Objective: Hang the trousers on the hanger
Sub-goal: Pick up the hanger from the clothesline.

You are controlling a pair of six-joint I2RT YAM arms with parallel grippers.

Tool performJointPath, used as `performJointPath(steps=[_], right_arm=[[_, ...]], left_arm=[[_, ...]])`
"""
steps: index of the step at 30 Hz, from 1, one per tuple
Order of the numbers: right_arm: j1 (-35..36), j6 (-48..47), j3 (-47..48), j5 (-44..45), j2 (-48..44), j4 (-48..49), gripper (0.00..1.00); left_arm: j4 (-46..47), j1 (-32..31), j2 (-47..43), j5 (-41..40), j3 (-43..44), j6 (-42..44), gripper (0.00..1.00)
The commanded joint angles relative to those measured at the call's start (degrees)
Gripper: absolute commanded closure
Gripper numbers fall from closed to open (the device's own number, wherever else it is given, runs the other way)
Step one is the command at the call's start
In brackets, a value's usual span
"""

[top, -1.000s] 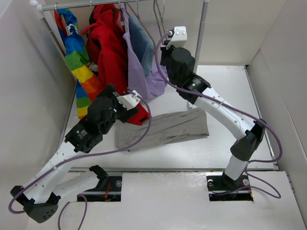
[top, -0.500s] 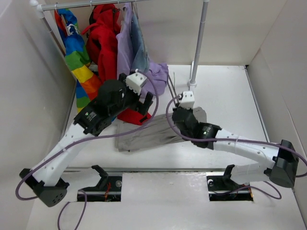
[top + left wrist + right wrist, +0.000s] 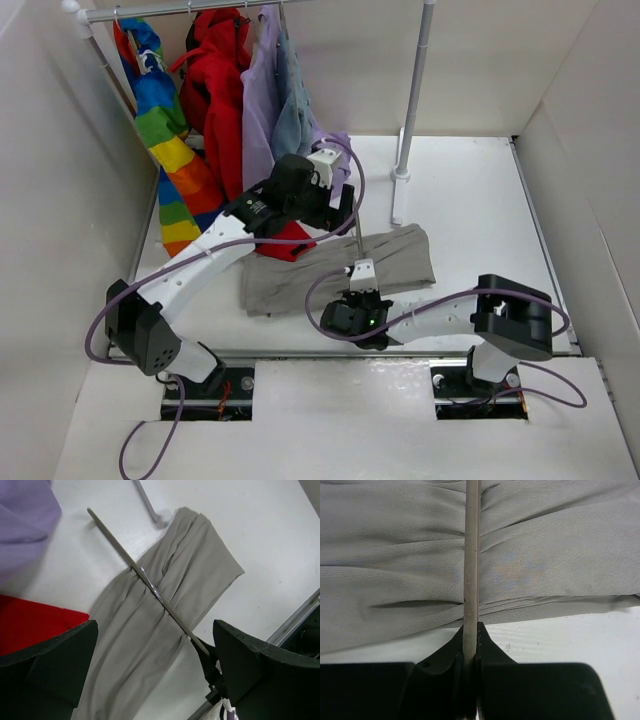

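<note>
The taupe trousers [image 3: 300, 282] lie flat across the table, and also show in the left wrist view [image 3: 125, 635] and the right wrist view [image 3: 560, 555]. The slim grey hanger [image 3: 358, 225] shows as a thin rod lying across them [image 3: 150, 585]. My right gripper [image 3: 357, 268] is low at the trousers' near edge, shut on the hanger's rod [image 3: 471, 555], and shows dark in the left wrist view [image 3: 212, 672]. My left gripper [image 3: 345, 205] hangs open and empty above the trousers [image 3: 155, 670], with its jaws wide apart. The hanger's hook and loop are not clearly visible.
A clothes rail at the back holds a rainbow garment [image 3: 160, 110], a red coat [image 3: 222, 100], a lilac garment [image 3: 262, 95] and a blue-grey one [image 3: 292, 100]. The rack's pale pole [image 3: 415, 90] and foot [image 3: 397, 205] stand right of the left gripper. White walls close both sides.
My right arm came down from the rail with the hanger and laid its rod across the trousers near the front. My left arm swung right and further out, over the trousers.
</note>
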Motion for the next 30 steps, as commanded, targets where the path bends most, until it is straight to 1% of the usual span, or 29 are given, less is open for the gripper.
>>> performJointPath(steps=[1, 5, 7, 8, 10, 13, 15, 20, 21, 23, 24, 25, 27, 28, 29, 30], right_arm=[[1.1, 5.5, -0.6, -6.3, 1.7, -0.2, 1.00], [1.1, 4.6, -3.8, -8.1, 1.2, 4.5, 1.00], [1.1, 3.8, -3.8, -8.8, 0.6, 5.1, 1.00], [1.1, 2.9, -3.8, -9.5, 0.6, 5.6, 1.00], [1.1, 2.3, -2.7, -9.5, 3.0, 5.0, 1.00], [1.1, 2.3, -1.6, -9.5, 6.3, 4.3, 1.00], [1.1, 2.3, -1.6, -10.0, 6.8, 3.8, 1.00], [1.1, 2.3, -1.6, -10.0, 7.4, 5.0, 1.00], [1.1, 2.3, -2.2, -10.6, 7.4, 5.0, 1.00], [1.1, 2.3, -2.2, -10.6, 7.4, 5.0, 1.00], [1.1, 2.3, -2.2, -10.6, 7.4, 5.0, 1.00], [1.1, 2.3, -2.2, -10.6, 7.4, 5.0, 1.00], [1.1, 2.3, -2.2, -10.6, 7.4, 5.5, 1.00], [1.1, 1.7, -2.2, -11.1, 7.4, 6.2, 1.00], [1.1, 1.7, -2.7, -11.1, 7.4, 7.0, 1.00], [1.1, 1.1, -2.7, -11.7, 7.4, 7.0, 1.00]], left_arm=[[2.0, 0.1, -1.4, 1.6, -2.6, -3.6, 0.03], [2.0, 0.1, -1.9, 0.4, -5.8, -3.6, 0.03], [2.7, 0.1, -1.9, 3.2, -7.8, -3.6, 0.03], [2.7, 0.1, -1.9, 3.2, -8.5, -4.3, 0.03], [4.9, 0.1, -1.3, 3.9, -9.3, -5.8, 0.03], [7.9, 0.1, 1.3, 4.5, -9.3, -7.8, 0.03], [9.3, 0.1, 3.0, 7.1, -7.2, -8.5, 0.03], [9.3, 0.1, 7.6, 6.6, -5.1, -9.1, 0.03], [8.3, 0.1, 9.7, 6.6, -4.0, -9.1, 0.05], [6.0, 0.1, 12.2, 6.0, -2.2, -9.1, 0.14], [3.2, 0.1, 13.3, 5.1, -0.1, -8.6, 0.23], [2.1, 0.1, 14.2, 5.1, 0.8, -8.5, 0.39], [3.8, 0.1, 14.2, 5.8, 0.2, -9.7, 0.44], [3.8, 0.6, 13.6, 6.3, 0.2, -9.7, 0.48], [4.4, 0.6, 13.6, 5.7, 0.2, -9.7, 0.55], [4.4, 0.6, 13.6, 5.7, 0.2, -9.7, 0.74]])
